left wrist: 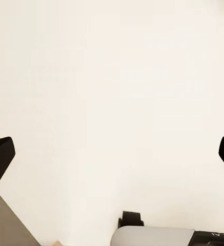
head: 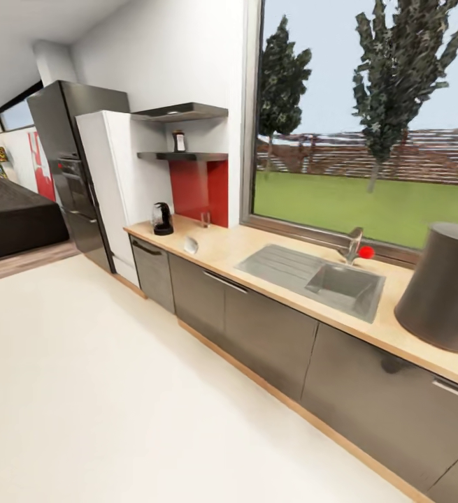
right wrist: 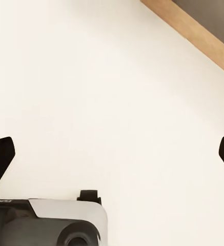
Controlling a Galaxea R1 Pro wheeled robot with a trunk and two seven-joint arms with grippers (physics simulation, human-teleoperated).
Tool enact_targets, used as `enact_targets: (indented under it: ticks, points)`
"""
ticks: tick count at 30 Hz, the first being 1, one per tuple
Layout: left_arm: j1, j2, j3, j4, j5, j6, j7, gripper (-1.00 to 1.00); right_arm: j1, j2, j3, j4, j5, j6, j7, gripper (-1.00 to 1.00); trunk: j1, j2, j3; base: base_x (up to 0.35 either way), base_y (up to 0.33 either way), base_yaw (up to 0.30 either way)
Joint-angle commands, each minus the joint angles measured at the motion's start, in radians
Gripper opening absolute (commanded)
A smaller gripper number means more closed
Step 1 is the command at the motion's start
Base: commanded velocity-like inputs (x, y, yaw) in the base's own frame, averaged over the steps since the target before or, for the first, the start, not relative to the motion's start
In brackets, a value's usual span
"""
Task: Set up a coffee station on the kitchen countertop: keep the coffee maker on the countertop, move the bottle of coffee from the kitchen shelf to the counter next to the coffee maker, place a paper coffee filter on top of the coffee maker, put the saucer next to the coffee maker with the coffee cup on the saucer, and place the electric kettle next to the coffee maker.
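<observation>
Head view takes in the kitchen from the open floor: the long beige worktop (head: 256, 244) runs away to the far left, and the task's things sit clustered at that far end, well apart from the robot. The bottle of coffee (head: 179, 141) stands upright on the lower dark kitchen shelf (head: 183, 156), above a red wall panel (head: 199, 190). Below it on the worktop are a dark rounded appliance (head: 162, 219), which may be the kettle or the coffee maker, too small to tell, a clear glass (head: 205, 219) near the wall, and a small white item (head: 191, 244) by the front edge. A sink (head: 323, 279) and a large dark cylinder (head: 445, 286) lie closer, on the right. In the left wrist view the left tool (left wrist: 112, 154) hangs over pale floor with its two dark fingertips (left wrist: 0, 154) spread wide, holding nothing; the right tool (right wrist: 112, 154) is likewise spread and empty, with the cabinet plinth (right wrist: 194, 31) crossing a corner of its view. The shelf lies ahead and to the left, so the base likely has to drive closer first; the left arm looks better placed for the bottle, though that is only a judgement.
</observation>
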Motion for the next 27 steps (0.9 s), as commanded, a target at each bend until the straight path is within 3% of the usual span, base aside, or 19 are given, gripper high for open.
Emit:
enact_targets:
  ticks: [1,12,27]
  points:
    - [-0.001,0.0,0.002,0.001,0.0,-0.003,0.0,1.0,-0.001,0.0,0.0,0.0,0.001,-0.003,0.0,1.0,0.001,-0.002,-0.002,0.338,0.001,0.237]
    - [-0.001,0.0,0.002,0.001,0.0,-0.003,0.001,1.0,0.0,0.0,-0.001,0.0,0.001,-0.001,0.0,1.0,0.001,-0.002,-0.001,0.338,0.0,0.246]
    - [-0.001,0.0,0.002,0.001,0.0,-0.003,0.001,1.0,0.0,0.0,-0.001,0.0,0.001,-0.001,0.0,1.0,0.001,-0.002,-0.001,0.333,0.065,0.014]
